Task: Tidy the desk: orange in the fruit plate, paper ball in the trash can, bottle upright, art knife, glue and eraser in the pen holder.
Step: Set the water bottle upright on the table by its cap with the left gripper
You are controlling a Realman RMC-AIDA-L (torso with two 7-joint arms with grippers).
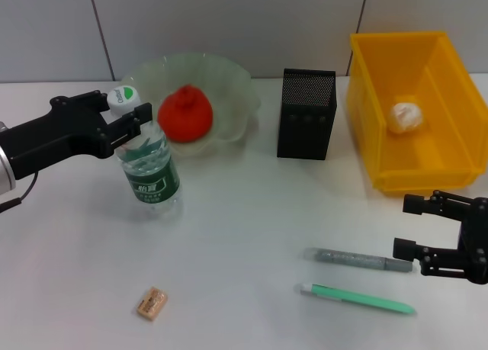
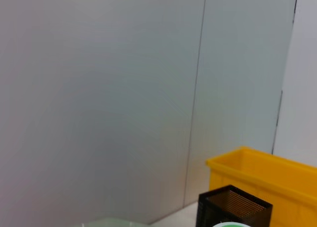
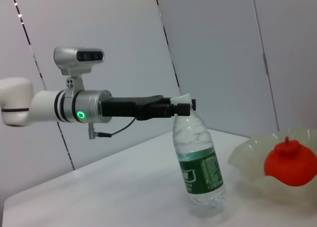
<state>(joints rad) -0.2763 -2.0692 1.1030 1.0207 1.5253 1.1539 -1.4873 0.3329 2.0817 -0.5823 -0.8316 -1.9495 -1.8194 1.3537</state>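
Note:
The clear water bottle (image 1: 152,175) with a green label stands upright on the white table. My left gripper (image 1: 133,125) is shut on its neck, just under the white cap; the right wrist view shows the bottle (image 3: 200,162) and that gripper (image 3: 181,108) too. The orange (image 1: 185,113) lies in the pale green fruit plate (image 1: 229,83). The paper ball (image 1: 404,115) lies in the yellow bin (image 1: 366,113). A grey glue stick (image 1: 354,258), a green art knife (image 1: 358,297) and a tan eraser (image 1: 152,303) lie on the table. My right gripper (image 1: 408,228) is open, just right of the glue stick.
The black mesh pen holder (image 1: 306,125) stands between the plate and the yellow bin, and shows in the left wrist view (image 2: 233,207) next to the bin (image 2: 257,177). A grey panelled wall runs behind the table.

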